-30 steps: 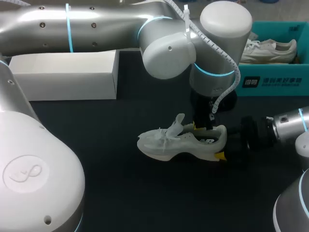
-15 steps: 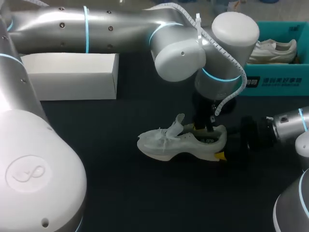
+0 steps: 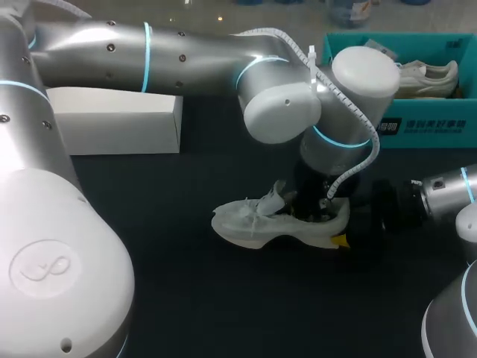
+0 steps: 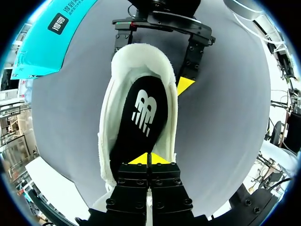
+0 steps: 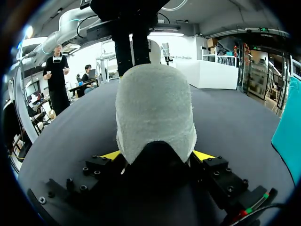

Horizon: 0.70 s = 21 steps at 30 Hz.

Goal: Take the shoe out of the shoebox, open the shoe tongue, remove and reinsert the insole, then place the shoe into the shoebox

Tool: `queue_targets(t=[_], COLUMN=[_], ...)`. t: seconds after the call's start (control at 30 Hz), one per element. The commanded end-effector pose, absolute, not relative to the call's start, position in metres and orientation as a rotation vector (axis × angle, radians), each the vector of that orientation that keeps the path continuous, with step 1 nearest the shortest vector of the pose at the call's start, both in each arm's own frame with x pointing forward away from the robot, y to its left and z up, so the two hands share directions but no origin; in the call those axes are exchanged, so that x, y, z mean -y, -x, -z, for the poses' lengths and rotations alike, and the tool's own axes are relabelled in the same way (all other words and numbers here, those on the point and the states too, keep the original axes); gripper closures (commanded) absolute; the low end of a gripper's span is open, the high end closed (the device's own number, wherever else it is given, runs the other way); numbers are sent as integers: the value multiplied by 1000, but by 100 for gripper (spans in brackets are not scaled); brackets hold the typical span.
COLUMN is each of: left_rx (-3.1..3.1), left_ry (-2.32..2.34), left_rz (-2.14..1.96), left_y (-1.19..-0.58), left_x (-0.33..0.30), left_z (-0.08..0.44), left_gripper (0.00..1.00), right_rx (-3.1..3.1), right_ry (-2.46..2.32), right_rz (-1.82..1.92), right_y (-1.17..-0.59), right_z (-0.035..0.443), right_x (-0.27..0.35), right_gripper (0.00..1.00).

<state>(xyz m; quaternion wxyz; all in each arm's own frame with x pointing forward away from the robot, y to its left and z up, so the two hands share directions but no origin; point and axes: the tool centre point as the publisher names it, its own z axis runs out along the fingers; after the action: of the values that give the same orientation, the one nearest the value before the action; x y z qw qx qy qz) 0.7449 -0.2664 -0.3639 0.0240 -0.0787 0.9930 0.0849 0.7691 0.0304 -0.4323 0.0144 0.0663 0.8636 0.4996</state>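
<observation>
Two shoes (image 3: 250, 222) (image 3: 426, 76), two boxes (image 3: 112, 119) (image 3: 428, 128).

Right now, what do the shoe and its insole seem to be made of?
The shoe: white textile; the heel looks fuzzy, terry-like, matte. The insole: black, matte, probably fabric-covered foam, since it looks smooth and flat with a white printed logo.

**Dark table under soft, even light**

The table (image 3: 186, 298) has a plain, dark, matte top that fills the head view from side to side. In the wrist views the same top looks mid grey and smooth. A white box (image 3: 104, 119) stands on it toward the far left.
</observation>
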Motion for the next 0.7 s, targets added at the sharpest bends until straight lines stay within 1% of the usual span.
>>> queue_targets(t=[0.03,0.3,0.33,0.37,0.4,0.47,0.5,0.57,0.6,0.67,0.7], left_rx=[-3072,-3064,-3063,-3061,-3062,-3055,-3057,-3056,-3054,-3048,-3046], left_ry=[221,186,183,181,182,191,189,187,187,186,186], left_rz=[-256,-254,-251,-250,-251,-258,-257,-255,-255,-253,-253], left_y=[-739,-735,-735,-735,-736,-737,-737,-738,-738,-740,-741], left_x=[261,263,264,264,265,267,267,268,269,270,271], left_z=[369,370,370,370,369,369,369,368,368,367,367], left_gripper=[100,100,95,91,91,85,79,71,70,73,73], right_rx=[-2692,-2692,-2692,-2692,-2692,-2692,-2692,-2692,-2692,-2692,-2692], right_ry=[-208,-208,-208,-208,-208,-208,-208,-208,-208,-208,-208], right_rz=[-1549,-1549,-1549,-1549,-1549,-1549,-1549,-1549,-1549,-1549,-1549], right_y=[-766,-766,-766,-766,-766,-766,-766,-766,-766,-766,-766], right_z=[438,438,438,438,438,438,438,438,438,438,438], right_x=[-31,-31,-31,-31,-31,-31,-31,-31,-31,-31,-31], right_gripper=[100,100,100,100,100,100,100,100,100,100,100])
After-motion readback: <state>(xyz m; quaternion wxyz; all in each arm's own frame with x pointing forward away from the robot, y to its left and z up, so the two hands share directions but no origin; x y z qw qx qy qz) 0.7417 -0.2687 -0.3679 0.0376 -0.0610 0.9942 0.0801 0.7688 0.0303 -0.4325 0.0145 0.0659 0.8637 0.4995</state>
